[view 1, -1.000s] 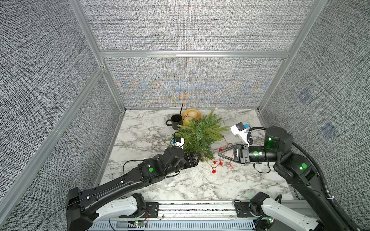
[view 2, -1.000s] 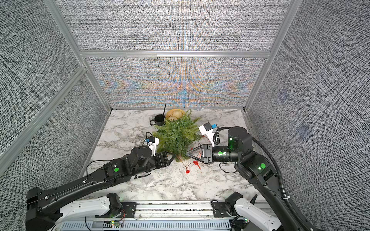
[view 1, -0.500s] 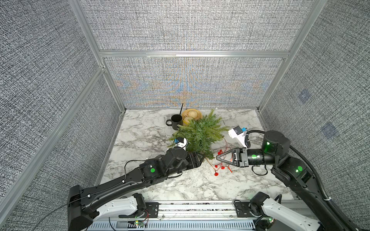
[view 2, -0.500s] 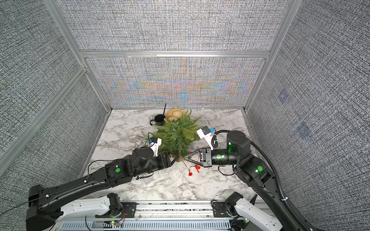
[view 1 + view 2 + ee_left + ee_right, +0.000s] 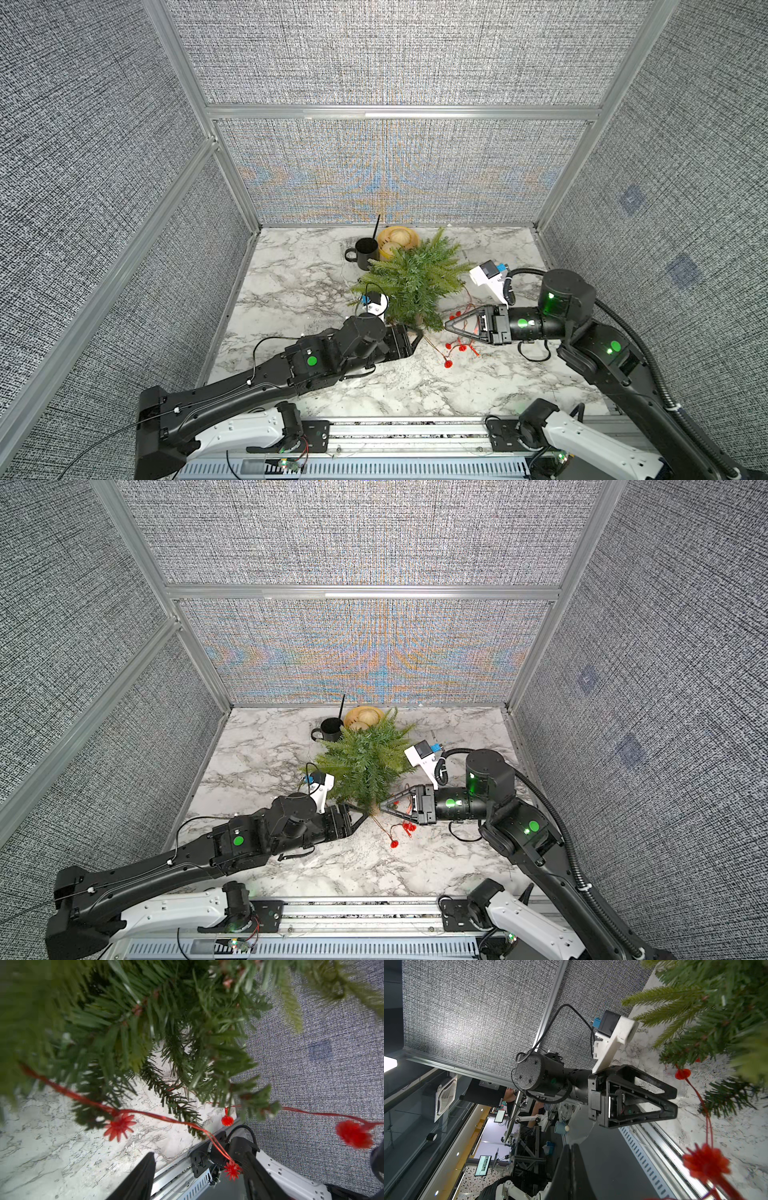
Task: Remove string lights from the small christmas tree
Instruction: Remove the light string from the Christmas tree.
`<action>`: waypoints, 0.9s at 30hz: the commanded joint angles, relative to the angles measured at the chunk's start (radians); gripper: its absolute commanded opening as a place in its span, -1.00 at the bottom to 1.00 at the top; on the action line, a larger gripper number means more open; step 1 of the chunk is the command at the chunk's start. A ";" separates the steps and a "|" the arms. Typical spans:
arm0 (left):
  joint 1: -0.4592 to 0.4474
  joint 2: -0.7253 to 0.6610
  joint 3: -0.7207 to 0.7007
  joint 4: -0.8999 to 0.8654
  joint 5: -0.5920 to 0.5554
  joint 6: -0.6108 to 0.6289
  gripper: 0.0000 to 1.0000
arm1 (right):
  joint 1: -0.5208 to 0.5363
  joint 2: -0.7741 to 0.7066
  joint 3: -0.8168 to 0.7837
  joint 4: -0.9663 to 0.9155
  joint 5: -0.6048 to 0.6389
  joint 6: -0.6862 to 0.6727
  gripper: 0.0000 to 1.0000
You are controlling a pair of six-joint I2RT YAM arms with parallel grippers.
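Observation:
The small christmas tree [image 5: 411, 282] [image 5: 365, 766] stands mid-table, green fronds hiding most of its base. The string lights [image 5: 457, 345] [image 5: 405, 827], a thin red wire with red bulbs, hang in the air between the tree and my right gripper. My left gripper [image 5: 415, 334] [image 5: 199, 1167] is open beside the tree's branches, well above the table. The wire [image 5: 145, 1114] crosses between its fingers [image 5: 143, 1176], a bulb [image 5: 232, 1169] close to one. My right gripper [image 5: 448, 326] [image 5: 571, 1157] is shut, tips high beside the tree. The wire runs to it and bulbs [image 5: 704, 1162] hang by it.
A black mug [image 5: 368, 251] with a stick in it and a wooden bowl [image 5: 399, 239] stand behind the tree by the back wall. Grey panel walls close three sides. An aluminium rail [image 5: 415, 432] runs along the front edge.
My right gripper and the hanging bulbs have barely moved. My left gripper has edged toward the front and its jaws have narrowed slightly.

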 commanded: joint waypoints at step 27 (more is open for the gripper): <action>0.000 0.085 -0.015 0.141 -0.227 -0.112 -0.33 | 0.010 -0.001 -0.008 0.042 0.007 -0.002 -1.00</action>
